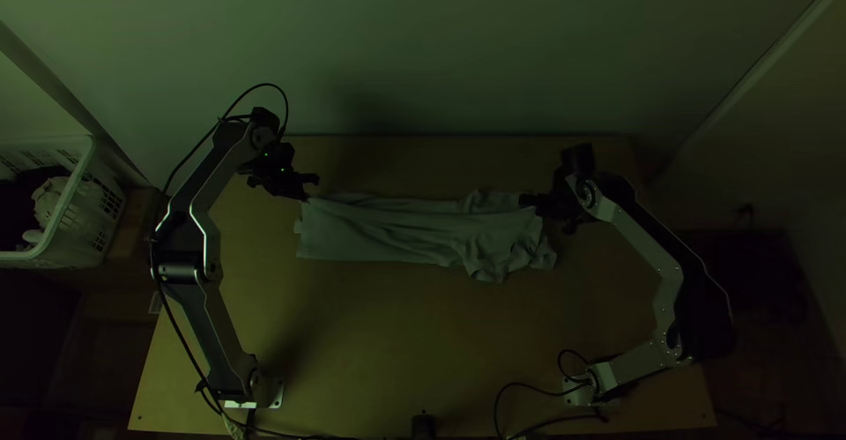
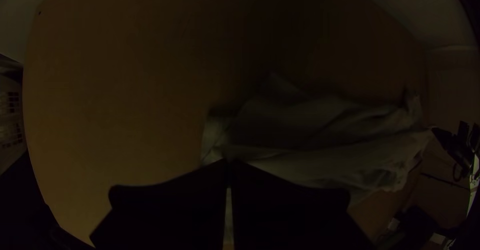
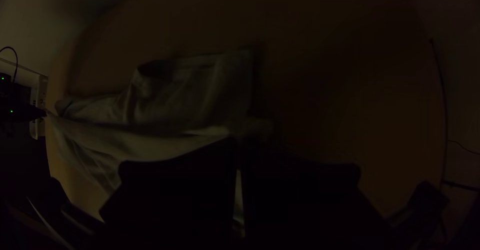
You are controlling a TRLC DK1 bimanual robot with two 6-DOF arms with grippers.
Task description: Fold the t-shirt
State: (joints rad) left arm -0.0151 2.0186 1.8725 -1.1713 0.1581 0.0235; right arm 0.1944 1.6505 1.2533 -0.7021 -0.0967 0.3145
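Top view: long shirt lies sideways, one tool at each end

The t-shirt (image 1: 379,228) is on the table (image 1: 397,343), in a long, thin shape that runs from the left arm (image 1: 201,228) to the right arm (image 1: 656,272). It looks partly folded already. Its left end is quite flat, and its right end is bumpy and bunched.

The left tool (image 2: 229,166) is closed on the far corner of the left end. The right tool (image 3: 239,142) is closed on cloth at the right end, near the far side too. A tight ridge of cloth goes straight from one tool to the other.

So both tools seem to be on the far long side, and the loose cloth is nearer the arms' bases. The next fold likely brings that far side toward the bases, with both tools going together. If one goes first, the shirt may twist.

Bare wood is wide on the near side, but thin on the far side. The basket (image 1: 84,233) is well apart, off past the table's left edge.
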